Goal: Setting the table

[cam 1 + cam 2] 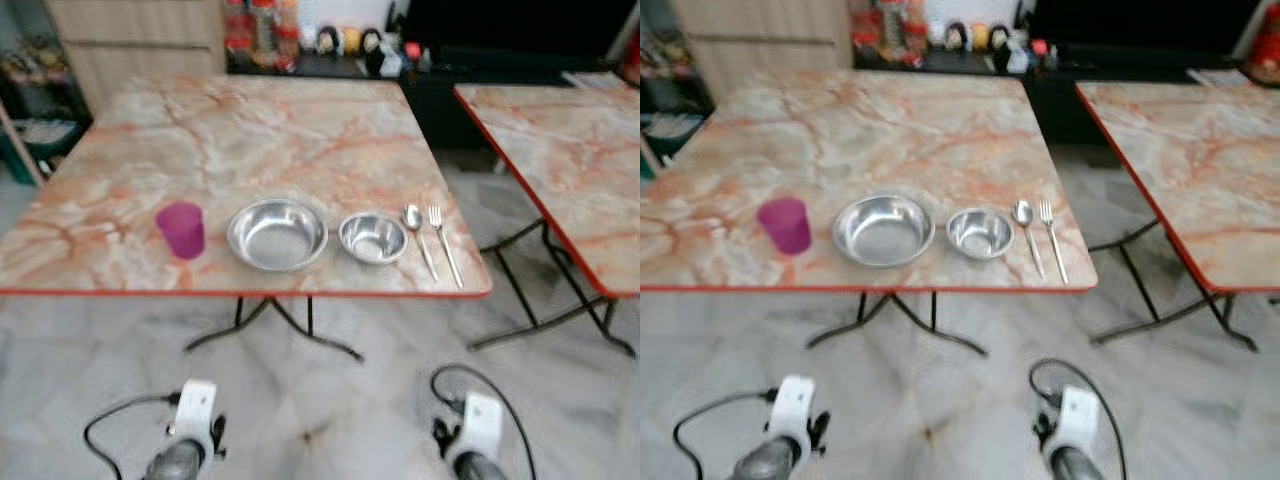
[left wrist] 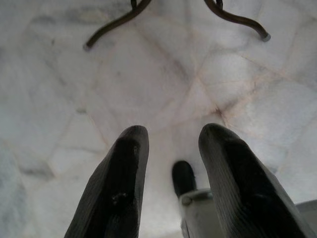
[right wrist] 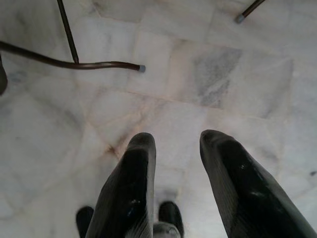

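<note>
A translucent purple cup, two round steel bowls, spoon and fork are lining the marble-patterned table at twelve o'clock; left gripper and right gripper are hanging parted over the stone floor.

Floor: pale marble tile, directly under the right gripper and the left gripper. I log a second table ahead and right of the right gripper, on dark legs. Far ahead of the left gripper: wooden cabinet, and beside it a dark shelf with blurred jars.
</note>
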Controlling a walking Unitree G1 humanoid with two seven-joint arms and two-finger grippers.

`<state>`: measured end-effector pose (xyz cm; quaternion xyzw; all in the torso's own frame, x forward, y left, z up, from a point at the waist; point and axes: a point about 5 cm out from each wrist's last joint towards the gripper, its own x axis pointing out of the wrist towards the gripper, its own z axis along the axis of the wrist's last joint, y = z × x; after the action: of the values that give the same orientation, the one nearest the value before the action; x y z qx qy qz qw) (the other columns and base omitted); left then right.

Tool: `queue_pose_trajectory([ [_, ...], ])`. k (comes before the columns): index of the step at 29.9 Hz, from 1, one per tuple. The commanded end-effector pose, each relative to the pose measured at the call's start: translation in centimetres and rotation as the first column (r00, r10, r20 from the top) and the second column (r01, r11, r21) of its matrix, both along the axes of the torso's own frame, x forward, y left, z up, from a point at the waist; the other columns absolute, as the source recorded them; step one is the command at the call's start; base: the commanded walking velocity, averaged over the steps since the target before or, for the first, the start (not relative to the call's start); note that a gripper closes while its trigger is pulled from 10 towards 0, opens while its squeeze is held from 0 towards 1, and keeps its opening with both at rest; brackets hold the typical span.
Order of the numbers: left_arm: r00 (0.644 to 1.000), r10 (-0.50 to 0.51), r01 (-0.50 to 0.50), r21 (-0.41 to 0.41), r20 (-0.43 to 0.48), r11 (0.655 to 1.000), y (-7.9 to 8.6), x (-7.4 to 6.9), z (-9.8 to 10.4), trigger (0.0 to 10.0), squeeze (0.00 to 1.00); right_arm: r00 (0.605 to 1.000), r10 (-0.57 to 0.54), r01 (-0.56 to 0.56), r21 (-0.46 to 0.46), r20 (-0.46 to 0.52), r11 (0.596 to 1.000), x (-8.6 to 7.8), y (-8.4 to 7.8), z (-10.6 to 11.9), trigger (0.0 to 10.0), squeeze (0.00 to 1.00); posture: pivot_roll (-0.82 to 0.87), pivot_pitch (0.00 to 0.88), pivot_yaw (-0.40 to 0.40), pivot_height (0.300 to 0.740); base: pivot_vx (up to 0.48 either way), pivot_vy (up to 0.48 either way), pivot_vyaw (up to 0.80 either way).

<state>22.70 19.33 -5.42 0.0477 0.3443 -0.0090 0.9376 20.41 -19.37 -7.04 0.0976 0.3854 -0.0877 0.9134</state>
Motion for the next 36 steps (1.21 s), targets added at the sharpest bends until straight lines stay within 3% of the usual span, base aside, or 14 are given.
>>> queue_pose_trajectory([
  [1, 1.0, 0.001, -0.001, -0.014, 0.004, 1.0, -0.4, 0.1, 0.0, 10.0, 0.0, 1.0, -0.015, 0.015, -0.016, -0.008, 1.0, -0.2, -0.8, 0.0, 10.0, 0.0, 0.02, 0.101, -0.05, 0.74, 0.311, 0.0, 0.0],
  [10, 1.0, 0.008, -0.008, 0.004, 0.01, 1.0, -0.1, 0.2, 0.1, 10.0, 0.0, 1.0, -0.007, 0.007, -0.016, -0.011, 1.0, -0.2, -0.7, 0.0, 10.0, 0.0, 0.03, 0.101, -0.05, 0.74, 0.236, 0.0, 0.0],
  [16, 0.996, 0.083, -0.084, 0.049, 0.024, 0.995, 1.8, -0.2, 0.3, 10.0, 0.0, 1.0, -0.002, 0.002, -0.012, -0.011, 1.0, -0.2, -0.5, 0.0, 10.0, 0.0, 0.03, 0.097, -0.048, 0.74, 0.0, 0.0, 0.0],
  [21, 0.982, 0.128, -0.149, 0.156, 0.137, 0.976, 4.1, 0.2, 1.5, 10.0, 0.0, 1.0, 0.007, -0.008, -0.011, -0.009, 1.0, -0.1, -0.4, 0.0, 10.0, 0.0, 0.03, 0.103, -0.05, 0.74, 0.0, 0.0, 0.0],
  [22, 0.961, 0.179, -0.221, 0.195, 0.211, 0.956, 5.7, 0.4, 2.4, 10.0, 0.0, 1.0, 0.01, -0.01, -0.012, -0.011, 1.0, -0.2, -0.5, 0.0, 10.0, 0.0, 0.04, 0.106, -0.053, 0.74, 0.0, 0.0, 0.0],
  [27, 0.884, 0.27, -0.372, 0.223, 0.383, 0.901, 9.5, 0.6, 5.0, 10.0, 0.0, 0.999, 0.029, -0.029, -0.017, -0.021, 0.999, -0.3, -0.5, -0.1, 10.0, 0.0, 0.06, 0.113, -0.059, 0.74, 0.0, 0.0, 0.0],
  [29, 0.879, 0.272, -0.377, 0.222, 0.392, 0.899, 9.7, 0.6, 5.2, 10.0, 0.0, 0.999, 0.029, -0.03, -0.017, -0.021, 0.999, -0.3, -0.5, -0.1, 10.0, 0.0, 0.06, 0.115, -0.057, 0.74, 0.0, 0.0, 0.0],
  [32, 0.839, 0.263, -0.415, 0.246, 0.477, 0.876, 10.7, 0.7, 6.5, 10.0, 0.0, 0.999, 0.041, -0.042, -0.018, -0.021, 0.999, -0.2, -0.3, -0.1, 10.0, 0.0, 0.06, 0.118, -0.058, 0.74, 0.0, 0.0, 0.0],
  [33, 0.789, 0.22, -0.453, 0.302, 0.574, 0.839, 11.4, 0.9, 8.2, 10.0, 0.0, 0.999, 0.05, -0.051, -0.017, -0.018, 0.999, -0.2, -0.2, -0.1, 10.0, 0.0, 0.06, 0.125, -0.058, 0.74, 0.0, 0.0, 0.0],
  [34, 0.773, 0.207, -0.466, 0.316, 0.6, 0.826, 11.5, 1.0, 8.6, 10.0, 0.0, 0.998, 0.052, -0.053, -0.017, -0.018, 0.998, -0.1, -0.1, -0.1, 10.0, 0.0, 0.07, 0.125, -0.06, 0.74, 0.0, 0.0, 0.0],
  [36, 0.677, 0.202, -0.553, 0.307, 0.708, 0.775, 12.1, 1.2, 10.8, 10.0, 0.0, 0.998, 0.058, -0.058, -0.016, -0.019, 0.998, -0.2, 0.0, -0.1, 10.0, 0.0, 0.07, 0.129, -0.063, 0.74, 0.0, 0.0, 0.0],
])
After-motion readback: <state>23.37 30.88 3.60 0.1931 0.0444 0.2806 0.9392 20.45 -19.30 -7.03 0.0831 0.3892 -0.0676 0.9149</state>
